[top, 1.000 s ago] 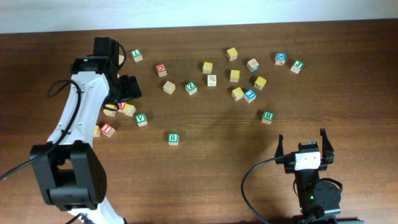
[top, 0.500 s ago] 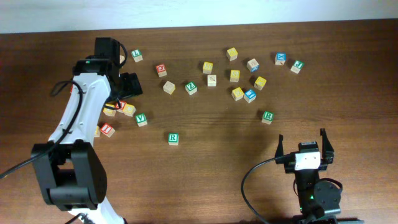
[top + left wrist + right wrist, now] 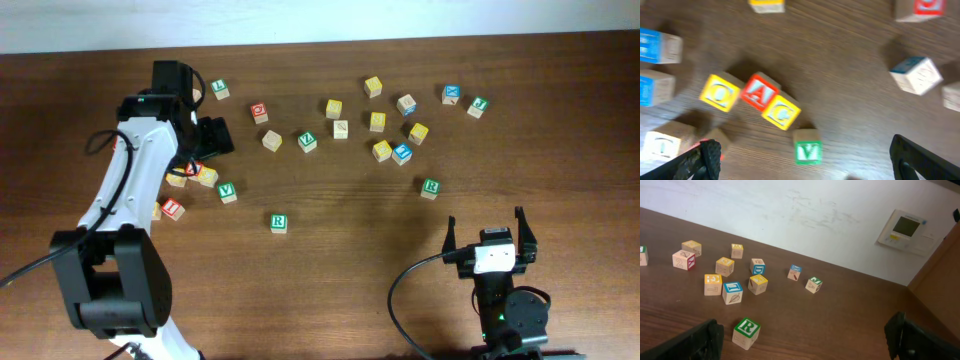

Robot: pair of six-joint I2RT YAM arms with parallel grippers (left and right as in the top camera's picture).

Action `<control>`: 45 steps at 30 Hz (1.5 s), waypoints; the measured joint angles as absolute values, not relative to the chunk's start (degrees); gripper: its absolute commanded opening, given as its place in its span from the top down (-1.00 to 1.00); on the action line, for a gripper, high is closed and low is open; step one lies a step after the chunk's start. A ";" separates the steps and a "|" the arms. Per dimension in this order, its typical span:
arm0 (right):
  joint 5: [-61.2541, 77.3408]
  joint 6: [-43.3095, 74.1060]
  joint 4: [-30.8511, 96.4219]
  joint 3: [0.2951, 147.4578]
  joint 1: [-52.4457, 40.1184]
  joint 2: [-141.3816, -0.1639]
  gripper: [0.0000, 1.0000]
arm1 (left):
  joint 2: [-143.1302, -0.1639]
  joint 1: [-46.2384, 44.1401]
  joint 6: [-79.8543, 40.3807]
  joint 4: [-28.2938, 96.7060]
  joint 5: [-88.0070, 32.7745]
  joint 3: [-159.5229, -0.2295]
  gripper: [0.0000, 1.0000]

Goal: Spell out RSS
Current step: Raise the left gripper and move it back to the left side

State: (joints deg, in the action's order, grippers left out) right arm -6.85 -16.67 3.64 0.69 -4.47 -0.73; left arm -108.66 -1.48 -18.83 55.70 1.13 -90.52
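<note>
Claw, left [image 3: 212, 138]: wide open, empty, near a yellow-red-yellow cube row [image 3: 759, 93].
Claw, right [image 3: 485, 230]: wide open, empty.
Green R cube [image 3: 746, 330]: loose on counter [image 3: 350, 230].

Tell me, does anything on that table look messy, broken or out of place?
Nothing looks broken or spilled. The letter cubes lie scattered and turned every which way on the wooden table, few lined up. One cluster stands out: a yellow cube, a red cube and a second yellow cube touch in a slanted row.
</note>
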 measured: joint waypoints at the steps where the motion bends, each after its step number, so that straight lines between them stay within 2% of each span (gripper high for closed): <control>1: -6.85 -16.71 3.64 0.69 -4.47 -0.73 -0.96 | -108.66 -1.48 -18.83 55.72 -0.16 -90.52 -0.98; 8: -6.85 -16.71 3.64 0.69 -4.47 -0.73 -0.96 | -108.66 -2.72 -18.00 57.06 -3.31 -90.52 -0.98; 17: -6.85 -16.67 3.64 0.69 -4.47 -0.73 -0.96 | -107.09 -3.46 -15.81 65.63 -4.21 -90.52 -0.98; 22: -6.85 -16.73 3.64 0.69 -4.47 -0.73 -0.97 | -98.96 1.43 -15.79 67.42 -4.40 -90.56 -0.98; 25: -6.85 -16.71 3.64 0.69 -4.47 -0.73 -0.96 | -93.84 7.77 -15.79 70.61 -3.60 -91.15 -0.98; 31: -6.85 -16.69 3.64 0.69 -4.47 -0.73 -0.97 | -93.32 15.31 -15.79 76.51 -2.76 -91.33 -0.98; 45: -8.01 -16.69 0.84 0.60 -4.47 -0.75 -0.97 | -93.32 16.53 -15.81 76.75 -3.07 -91.33 -0.98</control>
State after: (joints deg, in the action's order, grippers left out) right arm -8.01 -16.69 0.84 0.60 -4.47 -0.75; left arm -93.32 16.53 -15.81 76.75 -3.07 -91.33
